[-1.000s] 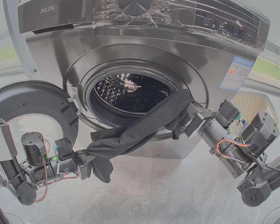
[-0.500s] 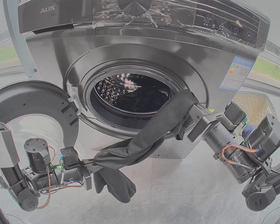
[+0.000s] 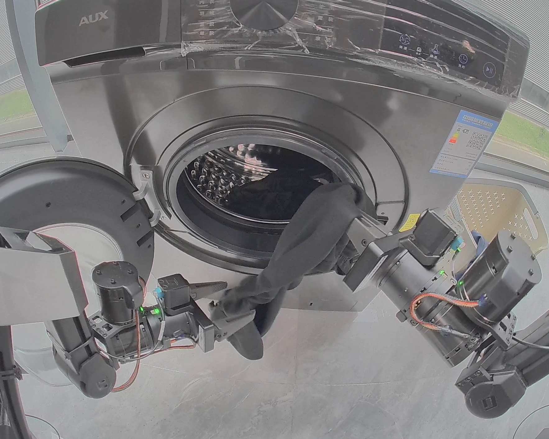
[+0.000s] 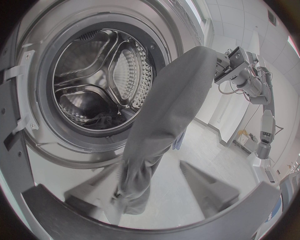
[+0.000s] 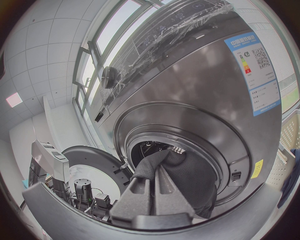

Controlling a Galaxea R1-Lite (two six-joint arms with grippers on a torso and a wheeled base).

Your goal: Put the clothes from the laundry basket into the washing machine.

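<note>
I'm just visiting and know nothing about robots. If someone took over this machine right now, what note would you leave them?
Left hand: open, low before the washing machine; the dark garment hangs by its lower end on one finger.
Right hand: shut on the garment's upper end at the drum opening's right rim.
Done: door open; another dark piece lies in the drum.
Left: get this garment fully inside, then the blue item at the laundry basket beside the machine.
</note>
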